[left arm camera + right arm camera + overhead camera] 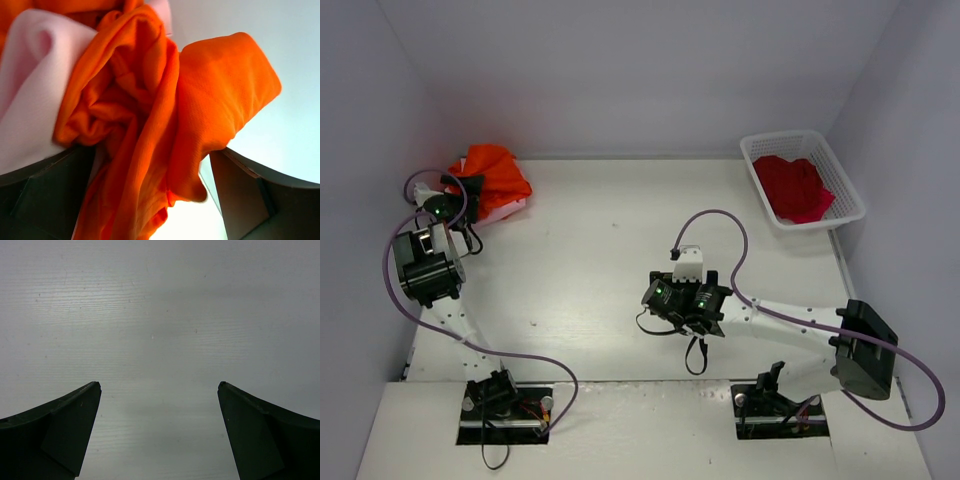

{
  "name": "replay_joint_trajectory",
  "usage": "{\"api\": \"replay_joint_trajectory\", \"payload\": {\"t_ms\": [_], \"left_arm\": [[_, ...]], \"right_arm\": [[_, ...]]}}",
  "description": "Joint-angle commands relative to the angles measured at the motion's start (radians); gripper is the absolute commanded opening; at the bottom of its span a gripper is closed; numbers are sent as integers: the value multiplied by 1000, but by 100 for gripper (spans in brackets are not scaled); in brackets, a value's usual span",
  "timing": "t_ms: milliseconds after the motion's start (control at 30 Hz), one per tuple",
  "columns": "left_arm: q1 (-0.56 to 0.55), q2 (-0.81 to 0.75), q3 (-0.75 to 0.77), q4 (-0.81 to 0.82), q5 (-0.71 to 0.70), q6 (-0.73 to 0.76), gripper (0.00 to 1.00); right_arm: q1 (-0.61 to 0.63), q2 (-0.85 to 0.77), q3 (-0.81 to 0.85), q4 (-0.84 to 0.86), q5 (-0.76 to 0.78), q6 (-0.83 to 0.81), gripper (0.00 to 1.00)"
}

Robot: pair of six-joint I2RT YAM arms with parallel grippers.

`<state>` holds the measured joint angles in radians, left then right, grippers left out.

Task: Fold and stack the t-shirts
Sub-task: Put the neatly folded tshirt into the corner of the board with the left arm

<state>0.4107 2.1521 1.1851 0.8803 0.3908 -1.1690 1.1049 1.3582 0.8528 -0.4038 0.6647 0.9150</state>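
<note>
The orange t-shirt lies bunched at the far left of the table, on top of a pale pink t-shirt whose edge peeks out. In the left wrist view, crumpled orange cloth hangs loosely between the wide-apart fingers, with pink cloth at the left. My left gripper is open at the pile's near-left edge. The crimson t-shirt sits crumpled in the white basket. Over bare table at mid-table, my right gripper is open and holds nothing.
The white lattice basket stands at the far right corner. Grey walls close in the table on the left, back and right. Purple cables loop from both arms over the table.
</note>
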Motion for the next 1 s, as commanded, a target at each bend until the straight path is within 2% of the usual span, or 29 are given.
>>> {"api": "replay_joint_trajectory", "payload": {"t_ms": [0, 233, 533, 700, 833, 967], "left_arm": [[10, -104, -39, 32, -75, -15, 93], [8, -245, -100, -49, -171, 57, 93], [8, -369, -123, -190, -256, 106, 93], [7, -460, -166, -213, -331, 117, 93], [4, -557, -170, -262, -342, 117, 93], [0, -684, -110, -415, -279, 94, 93]], "right_arm": [[-7, -39, 3, -4, 27, 18, 100], [-7, -110, -18, -4, 29, 22, 100], [0, -103, -11, -4, 24, 18, 100], [3, -123, -15, -4, 23, 18, 100], [3, -117, -8, -4, 23, 16, 100], [3, -97, 15, -3, 32, 16, 100]]}}
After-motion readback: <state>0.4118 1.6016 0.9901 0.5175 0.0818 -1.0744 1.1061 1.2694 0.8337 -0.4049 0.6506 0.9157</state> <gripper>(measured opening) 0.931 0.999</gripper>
